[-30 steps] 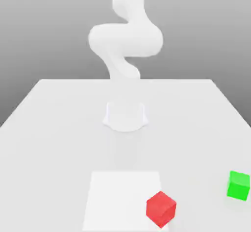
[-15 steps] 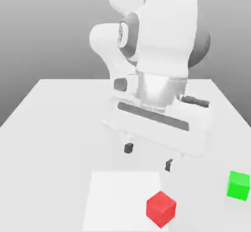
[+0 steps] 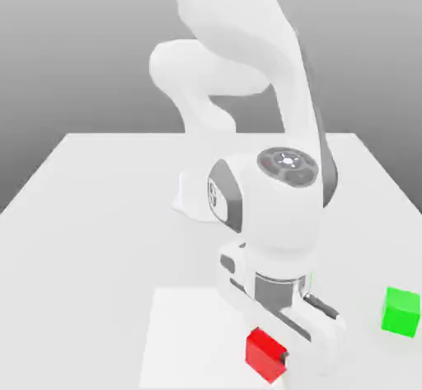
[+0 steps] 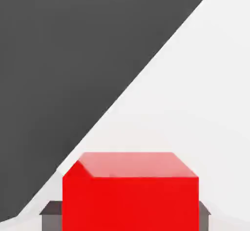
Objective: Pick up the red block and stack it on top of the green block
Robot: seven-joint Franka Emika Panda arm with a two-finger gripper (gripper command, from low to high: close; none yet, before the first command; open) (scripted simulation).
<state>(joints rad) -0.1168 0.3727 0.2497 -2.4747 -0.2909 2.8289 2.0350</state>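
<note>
White robot gripper [image 4: 125, 220] has its fingers closed against both sides of the glossy red cube [image 4: 130, 203] at table level, grasping it; next comes lifting toward the bright green cube [image 3: 400, 312].

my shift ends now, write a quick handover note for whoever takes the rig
Pincer: down at the red block, a finger on each of two opposite sides, closed on it as far as the hand view shows.
Red block: at the edge of the white patch, no visible sign of a lift.
Green block: on the table, toward the exterior view's right, nothing on top.
Done: pincer brought to the red block.
Left: lift red, carry it over green, set it on top, let go.
</note>
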